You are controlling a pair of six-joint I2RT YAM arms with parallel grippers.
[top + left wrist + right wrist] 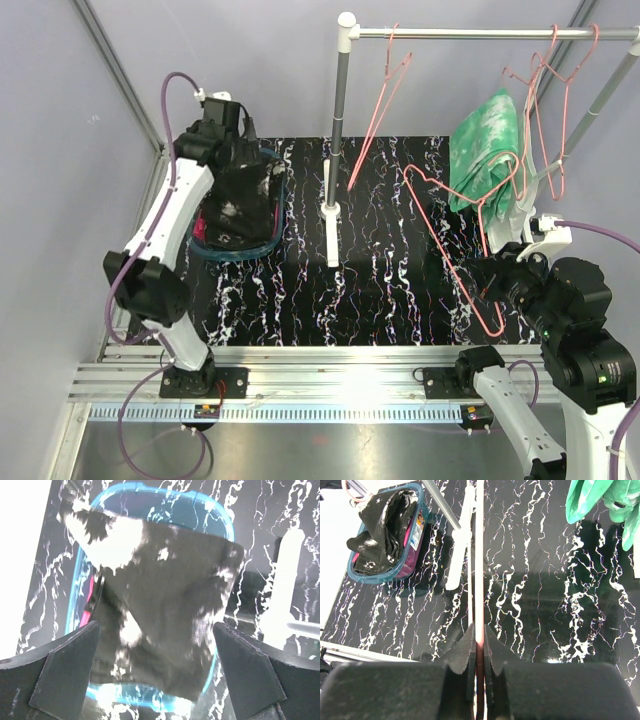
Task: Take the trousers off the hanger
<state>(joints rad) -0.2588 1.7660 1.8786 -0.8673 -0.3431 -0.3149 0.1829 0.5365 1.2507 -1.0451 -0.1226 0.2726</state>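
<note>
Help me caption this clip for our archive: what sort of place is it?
Most likely a robotics lab test cell, not a home: plain partition walls enclose a marbled black table, a slotted aluminium rail edges it, and a small clothes rail with pink wire hangers stands there as a prop.

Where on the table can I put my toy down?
Bare table between basket and post, and between post and the held hanger. Crowded at far right around the green garment; the basket is full.
</note>
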